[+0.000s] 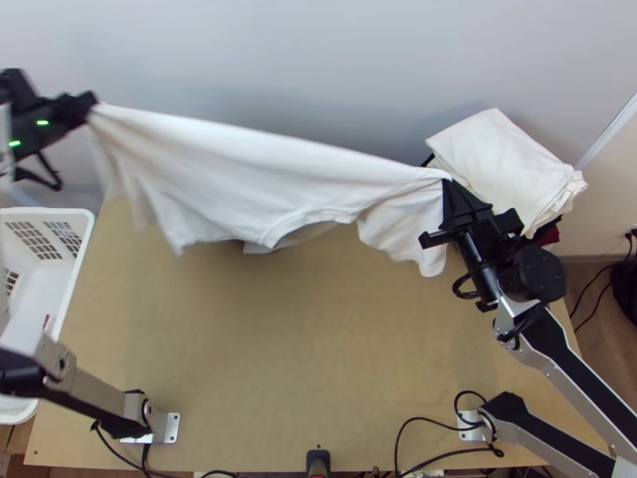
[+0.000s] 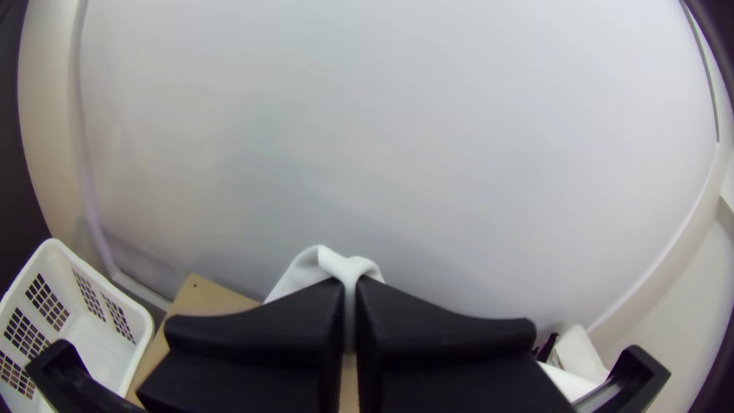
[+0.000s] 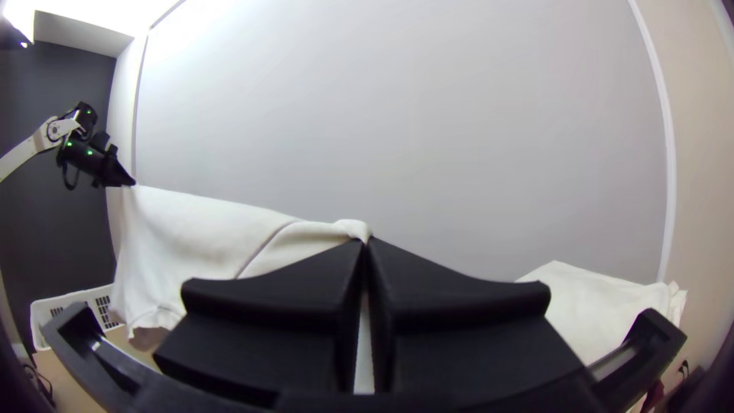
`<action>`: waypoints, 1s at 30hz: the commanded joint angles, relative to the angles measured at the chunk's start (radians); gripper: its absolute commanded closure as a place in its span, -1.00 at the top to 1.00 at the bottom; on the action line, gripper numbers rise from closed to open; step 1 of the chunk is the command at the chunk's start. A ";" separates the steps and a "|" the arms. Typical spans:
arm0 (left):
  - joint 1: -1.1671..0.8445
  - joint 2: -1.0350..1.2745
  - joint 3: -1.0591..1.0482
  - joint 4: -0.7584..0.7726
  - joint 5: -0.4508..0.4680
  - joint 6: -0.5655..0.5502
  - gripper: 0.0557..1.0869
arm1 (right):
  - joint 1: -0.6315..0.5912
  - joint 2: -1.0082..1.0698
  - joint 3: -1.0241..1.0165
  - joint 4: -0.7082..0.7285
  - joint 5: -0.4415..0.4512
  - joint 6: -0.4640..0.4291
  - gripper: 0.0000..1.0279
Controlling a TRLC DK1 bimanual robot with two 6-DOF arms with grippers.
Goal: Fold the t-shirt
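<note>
At the near side of the wooden table (image 1: 302,358), the two arms are anchored by metal base plates, with black cables (image 1: 426,421) strewn by the right one. From its base, the left arm (image 1: 99,392) is extended outward past the view's left edge, above the white basket (image 1: 82,217) that is set beside the table. The right arm (image 1: 561,362) is bent: its lower link is run out toward the lower right corner, and its forearm is angled back up and inward over the table's right side.

Farther off, the right gripper (image 1: 447,185) is held raised and pointed away from the bases. In the right wrist view, white cloth is pinched between its two fingers (image 3: 306,294). The t-shirt (image 1: 239,171) is hung in the air over the table's far part, drawn out between the two grippers, its upper edge sloped and its neckline lowermost near the middle, with loose folds dropped at both ends.

At the far right corner, a stack of folded white cloth (image 1: 502,151) is laid, with something dark red (image 1: 549,233) under it. The other end of the shirt is gripped at the far left by the left gripper (image 1: 94,103), whose fingers are pressed together on a gathered bit. Behind everything, a pale wall (image 1: 318,48) is seen.
</note>
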 commanded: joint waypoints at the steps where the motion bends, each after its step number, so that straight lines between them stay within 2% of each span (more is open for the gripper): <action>1: 0.034 -0.104 -0.020 0.025 0.003 -0.011 -0.93 | -0.018 -0.029 0.010 0.034 0.029 0.014 -0.95; 6: 0.092 -0.201 -0.161 -0.096 0.092 0.056 -0.93 | -0.005 -0.032 0.006 0.002 0.028 0.012 -0.95; 9: 0.136 -0.303 -0.325 -0.142 0.189 0.151 -0.93 | 0.000 -0.031 -0.002 -0.010 0.029 0.012 -0.95; 11: 0.153 -0.371 -0.425 -0.185 0.212 0.223 -0.93 | -0.002 -0.029 -0.013 -0.012 0.028 0.012 -0.95; 15: 0.156 -0.446 -0.566 -0.375 0.268 0.380 -0.93 | -0.005 -0.014 -0.022 -0.029 0.028 0.012 -0.95; 19: 0.129 -0.515 -0.680 -0.553 0.402 0.502 -0.93 | -0.009 0.014 -0.028 -0.038 0.029 0.012 -0.95; 21: 0.080 -0.575 -0.738 -0.559 0.419 0.516 -0.93 | -0.012 0.028 -0.031 -0.038 0.029 0.012 -0.95; 28: -0.282 -0.808 -0.983 -0.543 0.426 0.515 -0.93 | -0.026 0.068 -0.040 -0.038 0.028 0.012 -0.95; 29: -0.316 -0.811 -1.012 -0.524 0.429 0.501 -0.85 | -0.026 0.071 -0.039 -0.038 0.029 0.012 -0.95; 30: -0.341 -0.802 -1.032 -0.523 0.429 0.479 -0.57 | -0.026 0.072 -0.039 -0.040 0.028 0.012 -0.95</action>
